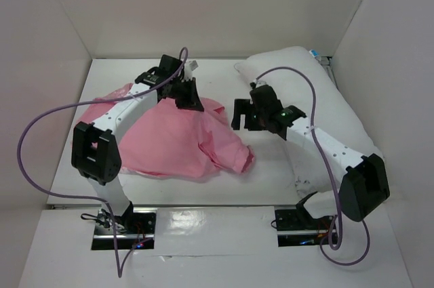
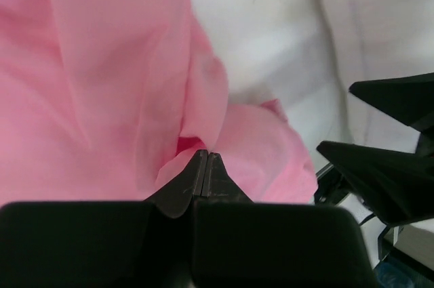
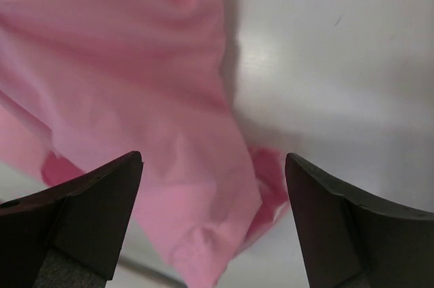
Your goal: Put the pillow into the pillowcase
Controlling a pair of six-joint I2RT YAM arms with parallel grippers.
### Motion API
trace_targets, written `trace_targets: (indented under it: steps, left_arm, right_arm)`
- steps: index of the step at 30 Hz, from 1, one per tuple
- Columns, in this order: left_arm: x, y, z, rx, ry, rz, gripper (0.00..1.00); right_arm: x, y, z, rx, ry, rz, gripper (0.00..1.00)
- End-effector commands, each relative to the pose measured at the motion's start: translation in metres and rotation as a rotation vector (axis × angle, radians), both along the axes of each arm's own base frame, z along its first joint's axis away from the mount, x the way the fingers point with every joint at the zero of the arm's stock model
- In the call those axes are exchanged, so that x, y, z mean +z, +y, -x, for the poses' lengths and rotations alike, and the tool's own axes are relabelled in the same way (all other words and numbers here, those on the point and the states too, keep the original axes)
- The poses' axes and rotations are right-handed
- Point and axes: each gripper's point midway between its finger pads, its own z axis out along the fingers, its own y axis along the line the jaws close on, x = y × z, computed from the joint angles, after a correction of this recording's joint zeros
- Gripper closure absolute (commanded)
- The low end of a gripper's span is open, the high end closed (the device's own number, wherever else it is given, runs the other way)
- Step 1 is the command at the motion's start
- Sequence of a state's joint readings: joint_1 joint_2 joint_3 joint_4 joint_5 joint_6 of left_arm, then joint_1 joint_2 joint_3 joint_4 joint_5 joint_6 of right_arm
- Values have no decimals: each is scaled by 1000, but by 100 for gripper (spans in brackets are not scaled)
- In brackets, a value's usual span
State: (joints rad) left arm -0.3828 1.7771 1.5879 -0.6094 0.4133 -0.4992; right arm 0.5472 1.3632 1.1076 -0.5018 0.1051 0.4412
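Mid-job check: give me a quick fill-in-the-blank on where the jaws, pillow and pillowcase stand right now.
1. The left jaws are ____ on a fold of the pillowcase.
2. The right jaws stand ____ over the pillowcase, gripping nothing.
3. The pillow lies to the ____ of the pillowcase, not inside it.
Missing words: shut; open; right.

White table (image 1: 271, 166), two soft things down on it.
Pink pillowcase (image 1: 169, 142) sprawls crumpled over the left and middle; the plump white pillow (image 1: 298, 64) lies along the right side (slanting towards the far corner), with bare tabletop showing between them.
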Motion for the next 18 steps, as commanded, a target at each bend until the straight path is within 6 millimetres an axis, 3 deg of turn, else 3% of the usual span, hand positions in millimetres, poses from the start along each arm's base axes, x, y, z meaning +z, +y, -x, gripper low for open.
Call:
trace_targets:
  steps: [1, 2, 3, 5, 6, 8, 17, 18]
  left_arm:
    - [6, 21, 29, 17, -11, -41, 100]
    - [0, 30, 42, 31, -3, -63, 100]
    - [-4, 34, 49, 37, 1, -74, 100]
    - [-21, 44, 65, 49, 34, -106, 100]
    - [-18, 49, 69, 58, 19, -112, 100]
    - [-28, 55, 80, 63, 45, -132, 100]
    - [-28, 62, 86, 87, 56, -157, 100]
    - [-26, 62, 86, 87, 55, -156, 100]
  right_arm:
    - [-7, 28, 52, 132, 157, -205, 7]
    - [-6, 31, 56, 127, 158, -243, 6]
    - [-19, 30, 68, 83, 219, -287, 6]
    - [-12, 38, 78, 84, 229, -394, 4]
    - [-27, 38, 89, 37, 298, -431, 4]
    - [-28, 39, 94, 13, 309, -481, 4]
    - [-54, 58, 104, 16, 421, -590, 3]
    - [-48, 65, 106, 46, 418, -617, 3]
